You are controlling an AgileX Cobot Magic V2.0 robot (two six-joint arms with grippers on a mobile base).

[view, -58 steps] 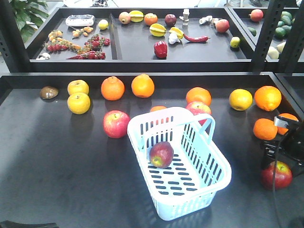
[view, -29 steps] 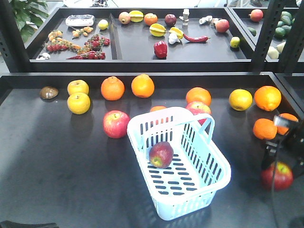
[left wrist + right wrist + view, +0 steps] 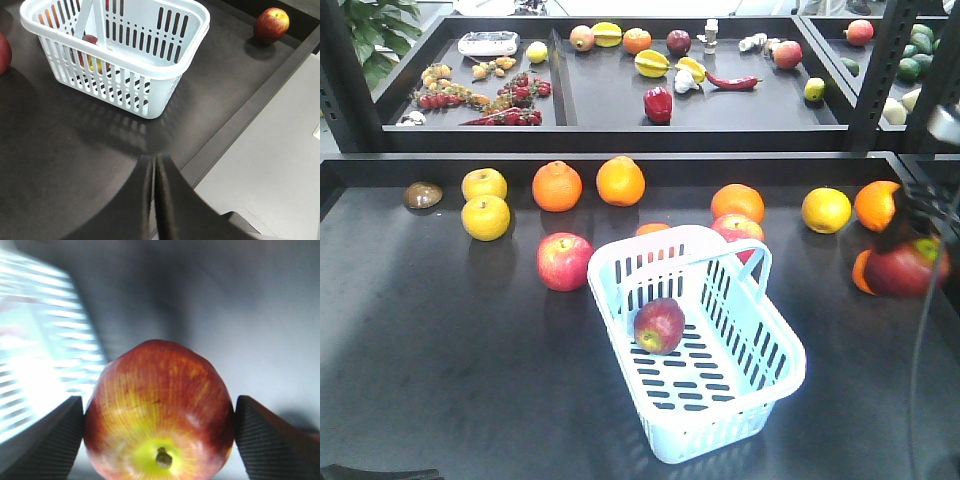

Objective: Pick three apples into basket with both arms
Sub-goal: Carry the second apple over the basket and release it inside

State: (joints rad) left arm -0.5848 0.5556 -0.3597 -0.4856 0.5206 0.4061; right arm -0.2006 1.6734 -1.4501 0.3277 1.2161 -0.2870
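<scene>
Right gripper (image 3: 159, 435) clamped on apple (image 3: 159, 410), 3 o'clock of basket (image 3: 790, 370), left gripper (image 3: 154, 175) pinched closed, empty, second apple (image 3: 659, 325) inside basket.

apple (image 3: 905, 268) sharp, basket (image 3: 35, 350) smeared, cropped left

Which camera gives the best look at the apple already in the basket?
The front view: the apple lies unobstructed in the basket. The left wrist view shows only slivers through the slots; the right wrist view doesn't show it.
</scene>
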